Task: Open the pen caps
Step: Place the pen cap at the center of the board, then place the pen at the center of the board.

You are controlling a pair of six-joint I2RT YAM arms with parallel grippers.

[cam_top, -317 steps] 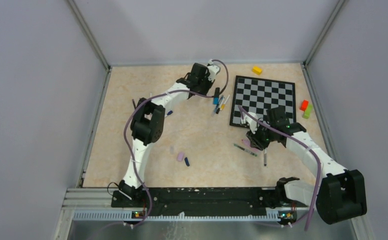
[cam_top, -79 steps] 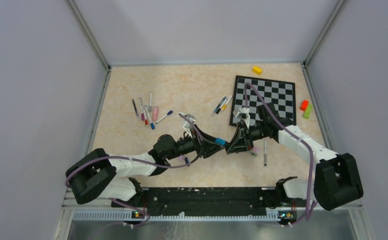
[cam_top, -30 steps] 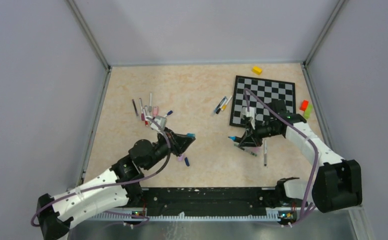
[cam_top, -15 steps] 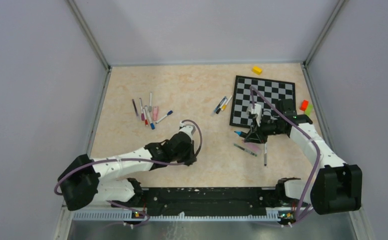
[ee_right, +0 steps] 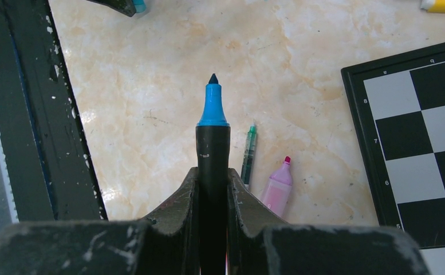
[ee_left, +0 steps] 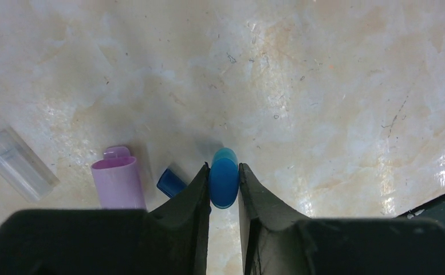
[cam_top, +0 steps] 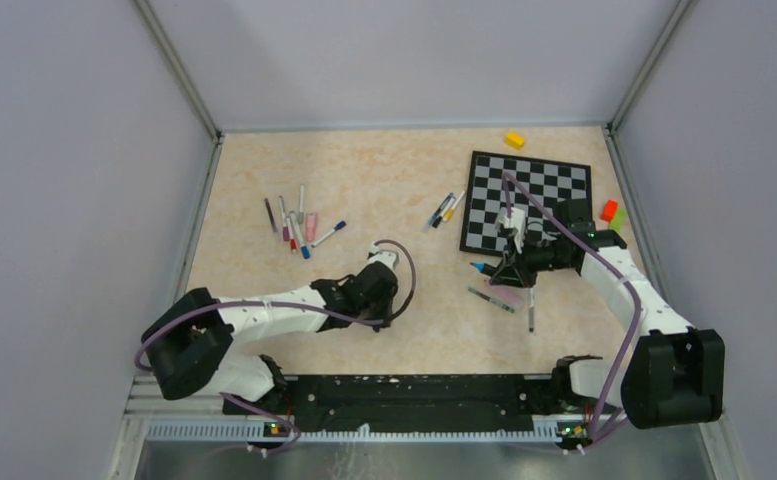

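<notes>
1. Blue cap [ee_left: 224, 184]: pinched between the two fingers of the left gripper [ee_left: 224, 172], rounded end pointing away from the wrist. The jaws are nearly closed, with a gap only as wide as the cap. No pen is in the cap.
2. A faint shadow lies on the table [cam_top: 414, 170] just beyond the cap. Cannot tell whether the cap touches the surface.
3. Lying loose beside the left finger: navy cap [ee_left: 171, 181] closest, lilac cap [ee_left: 118, 183] next, clear cap [ee_left: 15, 163] farthest left. All three are apart from each other.
4. Right gripper [ee_right: 213, 172]: clamped tight on the black barrel of a pen [ee_right: 212, 140]. The pen's bare blue nib sticks out past the fingertips.
5. Under that pen, on the table: thin green pen [ee_right: 248, 154] and pink marker [ee_right: 277, 189] side by side, near the chessboard [cam_top: 529, 200] corner.
6. Top view: the two grippers are well apart. The left one is low at the near middle of the table, and the right one is just off the board's near-left corner.
7. Also present:
   - a bunch of pens [cam_top: 294, 220] at far left
   - a few pens [cam_top: 444, 208] just left of the board
   - a black pen [cam_top: 531, 310] near the right gripper
   - a yellow block [cam_top: 514, 140] beyond the board
   - a red block [cam_top: 609, 210] and a green block [cam_top: 617, 225] to the right of the board
</notes>
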